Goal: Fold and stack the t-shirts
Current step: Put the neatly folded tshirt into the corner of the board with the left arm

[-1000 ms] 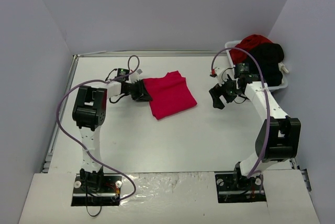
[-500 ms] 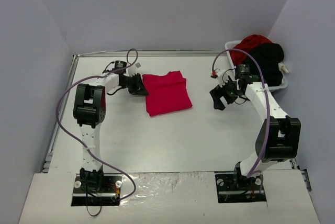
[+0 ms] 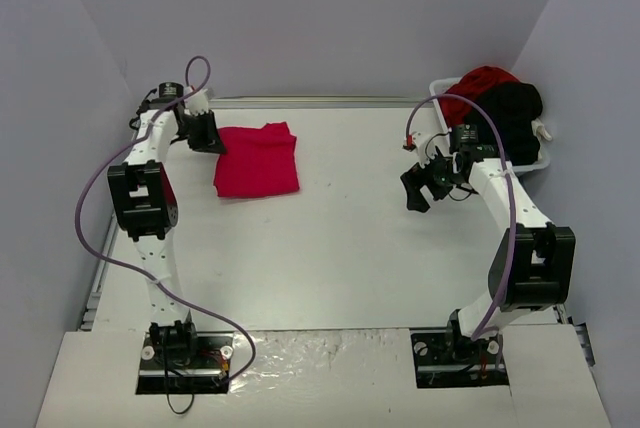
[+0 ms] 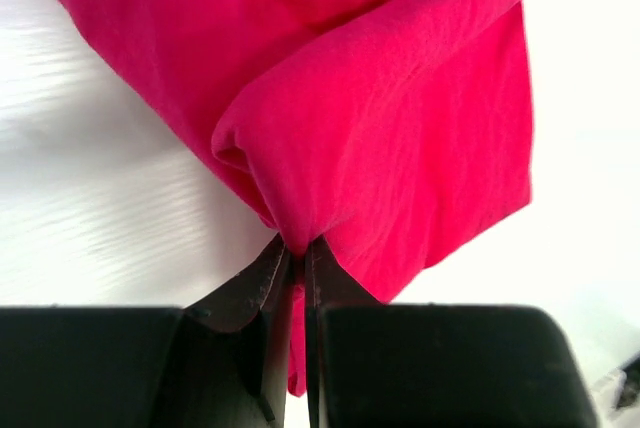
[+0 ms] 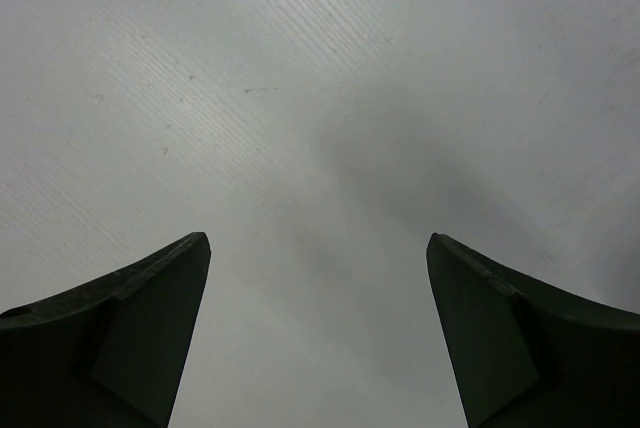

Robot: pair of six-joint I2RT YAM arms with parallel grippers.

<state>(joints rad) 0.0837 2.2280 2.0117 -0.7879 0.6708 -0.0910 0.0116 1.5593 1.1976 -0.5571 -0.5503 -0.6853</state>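
A folded red t-shirt (image 3: 257, 160) lies on the table at the back left. My left gripper (image 3: 208, 138) is shut on its left edge. In the left wrist view the red t-shirt (image 4: 380, 128) bunches into a fold pinched between the closed jaws of that gripper (image 4: 297, 248). My right gripper (image 3: 415, 191) hovers open over bare table at the right, its fingers (image 5: 140, 308) wide apart with nothing between them. A second red t-shirt (image 3: 480, 83) and a black t-shirt (image 3: 515, 113) are heaped in the basket.
The white plastic basket (image 3: 540, 160) stands at the back right corner, just behind the right arm. The left wall runs close to the left arm's elbow (image 3: 140, 198). A raised rim edges the table (image 3: 330, 248) at the back and left.
My left gripper has closed on the red t-shirt and dragged it left and back across the table, toward the far left corner. The right arm has stayed put.
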